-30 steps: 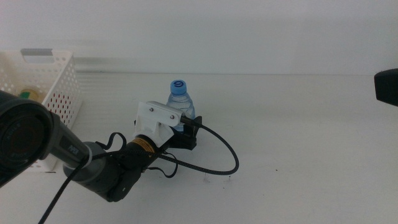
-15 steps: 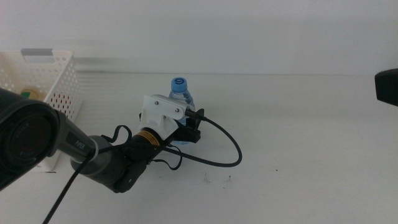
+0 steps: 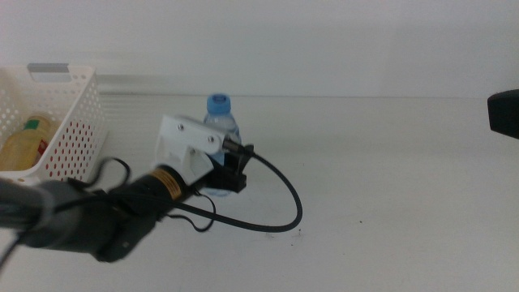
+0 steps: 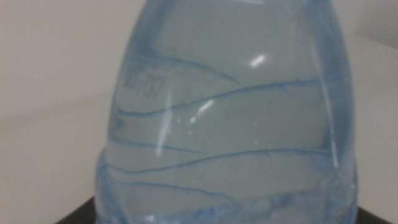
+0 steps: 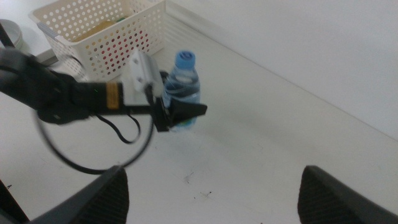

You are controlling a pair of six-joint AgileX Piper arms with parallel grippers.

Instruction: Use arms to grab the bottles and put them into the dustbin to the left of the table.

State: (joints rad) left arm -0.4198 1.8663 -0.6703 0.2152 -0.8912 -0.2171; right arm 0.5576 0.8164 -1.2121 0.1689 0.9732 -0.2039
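Over toward the left-centre of the table [image 3: 389, 178], the left gripper [image 3: 230, 173] is clamped round the lower body of the clear water bottle [image 3: 220, 126], fingers w/ the bottle between them. Bottle stands upright, blue cap on top, long axis vertical, maybe leaning a touch; can't tell from the middle view whether its base is touching the tabletop or just off it. The left wrist cam is filled w/ the bottle's ribbed clear wall [image 4: 230, 124], so it sits deep in the grip, right up against the palm.

What matters next: the dustbin [image 3: 77, 122] lies to the bottle's left, at the table's left edge, w/ open tabletop between. Its rim sits about level w/ the bottle's shoulder, so I'd judge the bottle needs lifting clear before it swings over, else the base could catch the perforated wall. Dustbin is much wider than the bottle, and the yellow tea bottle [image 3: 23, 144] is lying inside already, so room looks fine.

Left arm is plainly the nearer one & has the job. Right gripper [image 5: 211, 186] hangs well off to the right, above the table, jaws spread wide w/ nothing in them, looking back at the scene; it's waiting.

Surface is plain white, flat, smooth. The black cable [image 3: 280, 191] loops above the table just right of the gripper; prob trails along, could drag.
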